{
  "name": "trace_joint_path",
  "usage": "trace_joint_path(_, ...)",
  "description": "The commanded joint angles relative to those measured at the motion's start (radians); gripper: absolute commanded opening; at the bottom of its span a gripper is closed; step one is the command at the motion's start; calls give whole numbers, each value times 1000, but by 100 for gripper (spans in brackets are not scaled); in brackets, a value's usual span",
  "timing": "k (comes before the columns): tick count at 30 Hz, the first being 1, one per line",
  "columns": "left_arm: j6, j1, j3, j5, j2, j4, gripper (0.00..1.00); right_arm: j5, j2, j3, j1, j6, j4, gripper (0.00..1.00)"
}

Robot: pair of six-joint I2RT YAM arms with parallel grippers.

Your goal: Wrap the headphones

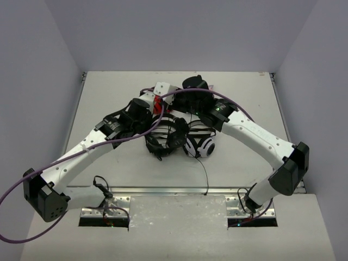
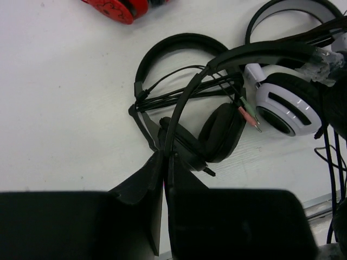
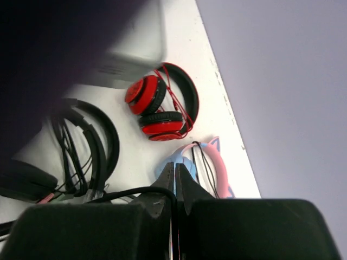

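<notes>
Tension matters most: the left gripper [image 2: 165,179] is clamped on the thin band of the headphones [image 2: 260,52], at the middle of the counter [image 2: 65,108]. The right gripper [image 3: 174,183] has its tips together where a black cable [image 3: 133,192] meets them; whether it is pinched I cannot tell. Each loop wants laying snug round the band, clear of the padded black pair [image 2: 219,132] at 12 o'clock and the white pair [image 2: 287,103] at 2. Farthest, a red pair [image 2: 116,8] at 11. No lettering is legible.

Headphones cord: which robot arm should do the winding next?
Probably the right. The right gripper looks pinched on the cable, so it could loop it around, while the left gripper is clamped on the band of the headphones, steadying them.
</notes>
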Motion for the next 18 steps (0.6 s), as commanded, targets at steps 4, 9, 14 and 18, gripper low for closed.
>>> trace_joint_path(4,28,-37,10,66,-78,57,0,42,-5,27,-79,37,144,1)
trace_joint_path(9,44,-43,1,124,-152,109,0,0,16,27,-140,123,120,1)
trace_joint_path(14,21,-41,34,112,-215,169,0,-185,-7,-12,-182,216,105,2)
trace_joint_path(18,-14,-41,71,58,-250,220,0,-321,-10,-30,-192,304,94,3)
